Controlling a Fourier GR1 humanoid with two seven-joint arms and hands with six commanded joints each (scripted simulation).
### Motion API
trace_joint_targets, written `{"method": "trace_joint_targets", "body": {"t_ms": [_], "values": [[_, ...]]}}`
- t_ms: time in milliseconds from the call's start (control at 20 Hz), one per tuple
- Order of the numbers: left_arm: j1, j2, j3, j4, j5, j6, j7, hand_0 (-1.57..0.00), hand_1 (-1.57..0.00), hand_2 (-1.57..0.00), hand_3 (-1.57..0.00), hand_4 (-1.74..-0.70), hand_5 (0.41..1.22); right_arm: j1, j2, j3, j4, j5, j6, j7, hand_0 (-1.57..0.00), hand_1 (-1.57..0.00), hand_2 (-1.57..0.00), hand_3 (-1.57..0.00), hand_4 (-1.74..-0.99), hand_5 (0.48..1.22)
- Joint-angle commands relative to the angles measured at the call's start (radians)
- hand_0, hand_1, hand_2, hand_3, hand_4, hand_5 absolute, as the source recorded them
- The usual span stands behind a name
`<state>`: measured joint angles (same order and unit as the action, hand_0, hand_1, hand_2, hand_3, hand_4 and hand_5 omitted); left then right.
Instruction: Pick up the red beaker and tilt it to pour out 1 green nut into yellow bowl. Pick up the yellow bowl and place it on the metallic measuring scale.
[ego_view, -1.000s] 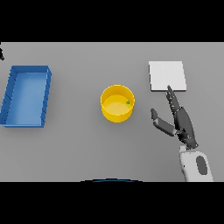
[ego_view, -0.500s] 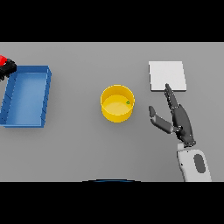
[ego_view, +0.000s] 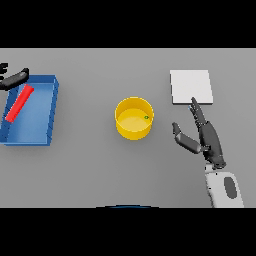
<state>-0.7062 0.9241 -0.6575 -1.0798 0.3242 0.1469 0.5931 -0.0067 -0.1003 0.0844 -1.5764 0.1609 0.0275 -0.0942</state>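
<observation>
With green nut (ego_view: 146, 117) already inside yellow bowl (ego_view: 133, 118) at table centre, pour looks done. Red beaker (ego_view: 19, 103) lies tilted in blue bin (ego_view: 45, 135), far left; left hand (ego_view: 14, 79) just above, grip unclear. Right hand (ego_view: 204, 135) released, fingers straight, right of bowl, near metallic measuring scale (ego_view: 191, 86), likely poised for bowl pickup.

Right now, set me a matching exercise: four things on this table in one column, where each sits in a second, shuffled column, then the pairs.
Things:
1. beaker
2. nut
3. scale
4. right hand

Places:
A. inside the bowl, near its right rim
B. lying over the blue tray at far left
C. right side, just nearer the robot than the white plate
D. far right of the table, beyond the open fingers

Pairs: 1-B, 2-A, 3-D, 4-C
</observation>
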Motion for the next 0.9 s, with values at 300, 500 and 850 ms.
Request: {"method": "trace_joint_targets", "body": {"t_ms": [300, 500, 850], "values": [[-0.011, -0.034, -0.011, 0.039, -0.041, 0.048, -0.039, -0.05, -0.04, -0.04, -0.02, -0.73, 0.661, -0.02, 0.016, 0.021, -0.003, 0.037, -0.023, 0.038, 0.0, 0.0, 0.0, 0.0, -1.277, 0.704], [-0.004, -0.03, 0.004, 0.032, -0.035, 0.072, -0.071, -0.02, -0.02, -0.02, -0.01, -0.72, 0.682, -0.077, -0.042, 0.071, -0.023, 0.141, -0.015, 0.085, 0.0, 0.0, 0.0, 0.0, -1.19, 0.663], [0.0, -0.038, 0.008, 0.019, -0.026, 0.089, -0.088, 0.0, 0.0, 0.0, 0.0, -0.74, 0.709, -0.281, -0.186, 0.201, 0.062, 0.271, 0.168, 0.047, 0.0, 0.0, 0.0, 0.0, -1.255, 0.648]]}}
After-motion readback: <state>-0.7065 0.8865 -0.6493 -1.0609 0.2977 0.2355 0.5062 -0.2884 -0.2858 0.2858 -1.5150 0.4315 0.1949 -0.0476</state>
